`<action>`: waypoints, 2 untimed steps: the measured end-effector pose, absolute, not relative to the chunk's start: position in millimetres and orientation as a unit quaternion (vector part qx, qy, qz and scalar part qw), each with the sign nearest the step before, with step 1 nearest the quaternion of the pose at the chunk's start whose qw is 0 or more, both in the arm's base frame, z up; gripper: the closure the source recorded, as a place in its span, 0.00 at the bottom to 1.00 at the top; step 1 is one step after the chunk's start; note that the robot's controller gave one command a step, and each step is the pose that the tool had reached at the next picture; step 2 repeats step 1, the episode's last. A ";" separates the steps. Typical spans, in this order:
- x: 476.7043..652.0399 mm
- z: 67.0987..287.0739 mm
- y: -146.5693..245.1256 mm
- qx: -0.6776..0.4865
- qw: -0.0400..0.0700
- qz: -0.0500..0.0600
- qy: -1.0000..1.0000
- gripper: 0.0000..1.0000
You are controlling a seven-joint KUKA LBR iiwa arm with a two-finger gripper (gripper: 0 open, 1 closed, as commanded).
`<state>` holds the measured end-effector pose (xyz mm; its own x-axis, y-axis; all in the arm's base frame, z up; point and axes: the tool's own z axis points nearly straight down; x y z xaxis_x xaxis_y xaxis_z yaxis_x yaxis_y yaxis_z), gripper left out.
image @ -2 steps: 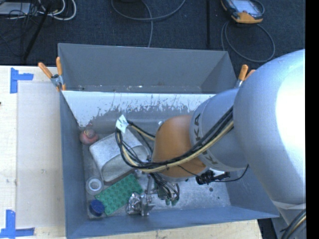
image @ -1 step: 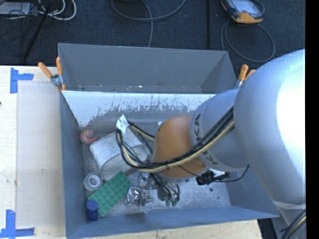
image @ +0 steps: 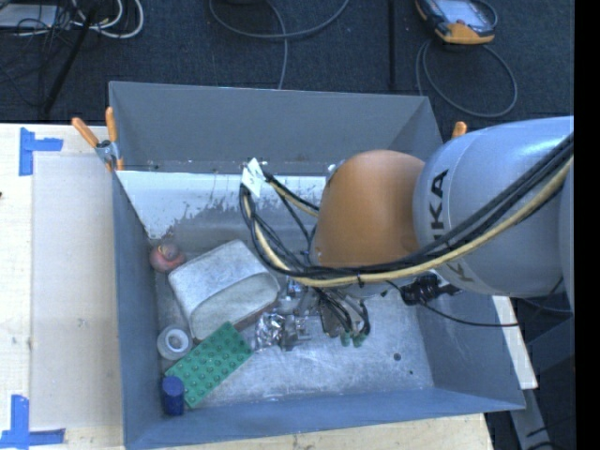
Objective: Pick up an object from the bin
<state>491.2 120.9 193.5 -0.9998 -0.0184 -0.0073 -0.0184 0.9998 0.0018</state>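
Fairly bright, even light is falling from above onto the bin, shining strongest on the pale strip along the upper left of its inside, while the back wall in the upper middle of the frame is showing a flatter, duller grey. The arm and its orange cover are catching a soft sheen on their tops and are casting a shadow over the bin's floor at centre and lower right. The carpet across the top is lying dim.

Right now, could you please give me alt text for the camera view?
The robot's gripper sits low in a grey metal bin, beside a pale grey rectangular block and a flat green studded plastic plate.
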 end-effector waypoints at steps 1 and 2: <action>506.5 236.2 124.9 -0.020 0.003 0.000 1.000 1.00; 506.5 236.2 124.9 -0.020 0.003 0.000 1.000 1.00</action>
